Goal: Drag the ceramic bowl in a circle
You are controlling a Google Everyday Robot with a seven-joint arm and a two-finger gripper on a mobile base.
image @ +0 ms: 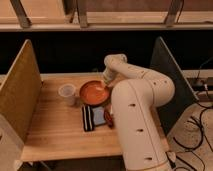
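The ceramic bowl (pixel 92 93), orange-red, round and shallow, sits on the wooden table (pixel 55 131) near its back middle. My white arm reaches over from the right and bends down to it. The gripper (pixel 106 84) is at the bowl's right rim, touching it and shut on the rim. The arm's wrist hides the spot where it meets the bowl.
A small whitish plastic cup (pixel 67 93) stands just left of the bowl. A dark striped flat object (pixel 93 118) lies in front of the bowl, beside my base. Upright panels wall the table on the left (pixel 20 95) and right (pixel 167 75).
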